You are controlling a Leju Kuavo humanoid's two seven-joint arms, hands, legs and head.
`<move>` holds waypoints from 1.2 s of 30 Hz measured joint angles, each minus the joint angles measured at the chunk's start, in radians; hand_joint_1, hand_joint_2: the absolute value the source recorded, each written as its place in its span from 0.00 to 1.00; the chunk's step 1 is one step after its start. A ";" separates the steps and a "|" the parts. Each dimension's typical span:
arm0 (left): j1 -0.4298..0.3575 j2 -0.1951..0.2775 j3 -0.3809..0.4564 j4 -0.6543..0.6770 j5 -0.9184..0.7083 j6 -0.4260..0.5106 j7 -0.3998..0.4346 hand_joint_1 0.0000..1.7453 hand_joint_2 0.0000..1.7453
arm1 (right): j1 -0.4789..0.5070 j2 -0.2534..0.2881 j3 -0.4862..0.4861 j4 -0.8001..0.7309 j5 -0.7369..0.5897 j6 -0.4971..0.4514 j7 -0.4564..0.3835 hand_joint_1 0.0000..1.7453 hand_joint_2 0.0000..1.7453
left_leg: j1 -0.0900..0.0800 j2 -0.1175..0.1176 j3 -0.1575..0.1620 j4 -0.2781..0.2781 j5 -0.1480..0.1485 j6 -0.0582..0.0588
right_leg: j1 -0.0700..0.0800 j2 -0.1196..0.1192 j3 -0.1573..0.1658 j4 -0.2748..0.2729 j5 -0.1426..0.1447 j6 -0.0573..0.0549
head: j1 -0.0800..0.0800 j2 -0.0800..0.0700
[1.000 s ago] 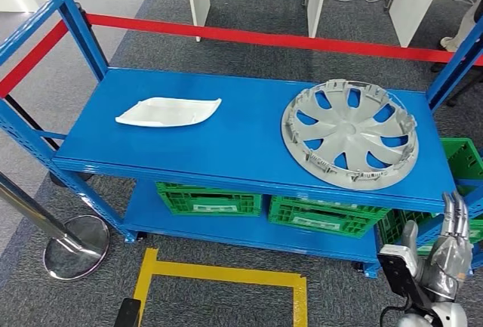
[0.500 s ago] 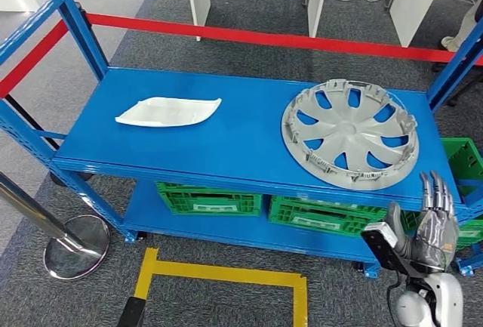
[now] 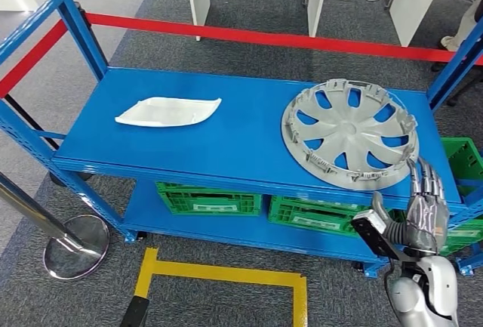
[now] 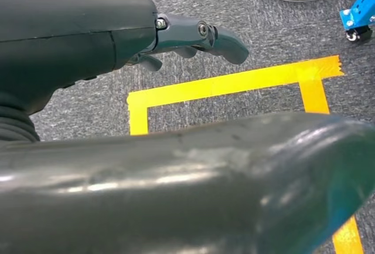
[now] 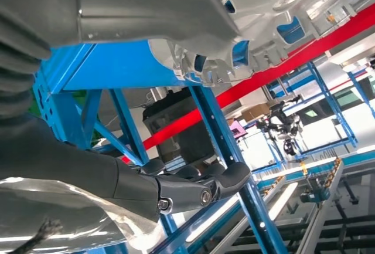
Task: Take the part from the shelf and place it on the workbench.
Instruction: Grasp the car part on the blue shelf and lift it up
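The blue shelf [image 3: 239, 142] is carrying the grey wheel cover [image 3: 350, 134] flat at its right end, near the front edge. The right hand [image 3: 424, 210] is reaching up beside its rim, fingers spread and empty, likely preparing a grasp. The left hand [image 4: 132, 37] is hanging over the floor, holding nothing.

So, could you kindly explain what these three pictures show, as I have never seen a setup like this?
This is a two-legged humanoid robot with two arms and many-fingered hands. The wide picture comes from a camera high on its body, looking down at a blue shelf. On it lie a grey wheel cover and a flat white part; green crates sit underneath. The right hand is raised at the shelf's front edge, just below the wheel cover, its fingers apart and holding nothing. The other two pictures come from wrist cameras. The left hand hangs over yellow floor tape, holding nothing.
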 joint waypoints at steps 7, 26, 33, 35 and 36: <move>0.000 0.000 -0.010 0.001 -0.011 -0.003 0.012 0.00 0.00 | -0.032 -0.007 0.023 0.032 0.029 0.031 0.033 0.00 1.00 | 0.000 0.000 0.000 0.000 0.000 0.000 | 0.000 0.000 0.000 0.000 0.000 0.000 | 0.000 0.000; 0.000 0.002 -0.015 0.004 -0.032 -0.008 0.014 0.00 0.00 | -0.069 -0.042 0.102 0.118 -0.157 0.271 0.068 0.00 1.00 | 0.000 0.000 0.000 0.000 0.000 0.000 | 0.000 0.000 0.000 0.000 0.000 0.000 | 0.000 0.000; 0.000 0.002 -0.018 0.004 -0.039 -0.008 0.018 0.00 0.00 | -0.072 -0.053 0.111 0.128 -0.160 0.272 0.067 0.00 1.00 | 0.000 0.000 0.000 0.000 0.000 0.000 | 0.000 0.000 0.000 0.000 0.000 0.000 | 0.000 0.000; 0.000 0.002 -0.024 0.004 -0.043 -0.009 0.023 0.00 0.00 | -0.072 -0.056 0.115 0.128 -0.164 0.270 0.064 0.00 1.00 | 0.000 0.000 0.000 0.000 0.000 0.000 | 0.000 0.000 0.000 0.000 0.000 0.000 | 0.000 0.000; 0.000 0.002 -0.026 0.005 -0.046 -0.009 0.025 0.00 0.00 | -0.072 -0.057 0.116 0.128 -0.165 0.267 0.063 0.00 0.75 | 0.000 0.000 0.000 0.000 0.000 0.000 | 0.000 0.000 0.000 0.000 0.000 0.000 | 0.000 0.000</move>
